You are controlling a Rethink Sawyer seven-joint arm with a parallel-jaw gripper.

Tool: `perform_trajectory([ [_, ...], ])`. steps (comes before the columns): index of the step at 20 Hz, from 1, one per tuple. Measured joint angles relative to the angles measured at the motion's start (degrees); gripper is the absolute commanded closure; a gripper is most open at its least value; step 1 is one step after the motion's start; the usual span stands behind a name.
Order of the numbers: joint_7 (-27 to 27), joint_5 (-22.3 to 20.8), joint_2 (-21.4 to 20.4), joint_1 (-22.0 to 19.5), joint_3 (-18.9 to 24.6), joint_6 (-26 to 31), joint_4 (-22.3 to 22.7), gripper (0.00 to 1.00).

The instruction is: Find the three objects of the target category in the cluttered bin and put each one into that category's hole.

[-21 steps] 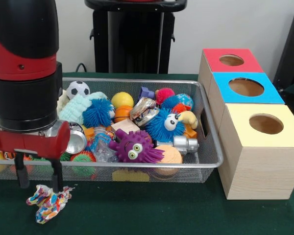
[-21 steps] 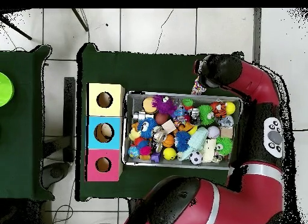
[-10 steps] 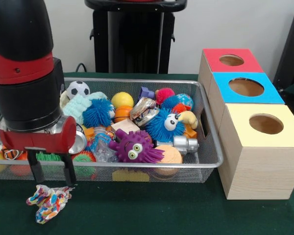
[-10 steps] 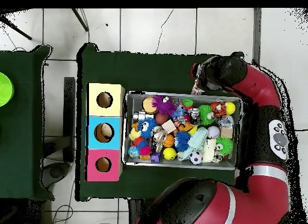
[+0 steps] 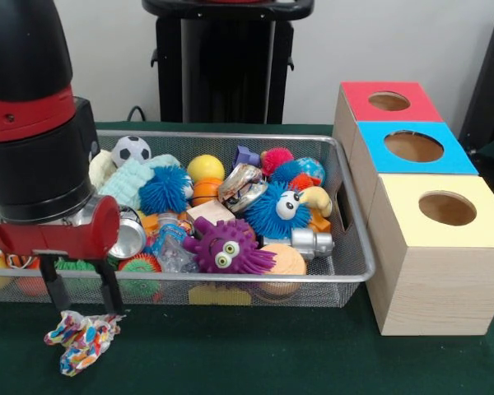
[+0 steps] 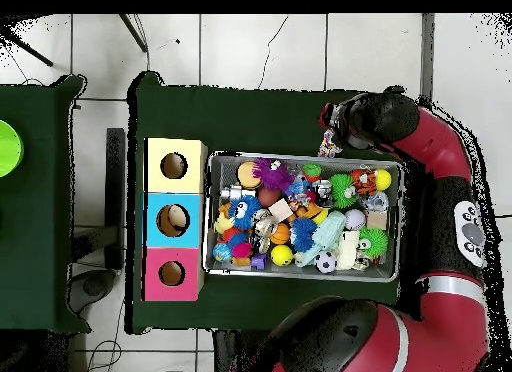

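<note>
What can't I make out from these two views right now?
- Inside of the three box holes: the front view shows only shadow in the red box, blue box and yellow box.
- Left end of the bin: the arm hides it in the front view.
- The claw itself: the arm covers it in the overhead view.
- Whether the open claw touches the multicolored crumpled toy: the front view cannot settle it.

My arm (image 5: pixel 33 107) is a thick round column, glossy black with a red band across it and a silver ring at the wrist. Below sits a red gripper (image 5: pixel 81 298) block carrying two thin black fingers (image 5: pixel 109 295). From overhead, the links (image 6: pixel 440 168) show red with black joints.
</note>
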Motion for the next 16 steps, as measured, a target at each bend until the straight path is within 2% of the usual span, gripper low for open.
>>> perform_trajectory([
  [5,-0.2,-1.4,-0.2,-1.0,1.9,0.0,0.4,0.00],
  [13,-4.2,-5.2,-2.5,-5.5,9.4,-4.3,6.6,0.00],
  [16,-5.5,-6.9,-3.2,-6.4,10.9,-4.4,8.1,0.00],
])
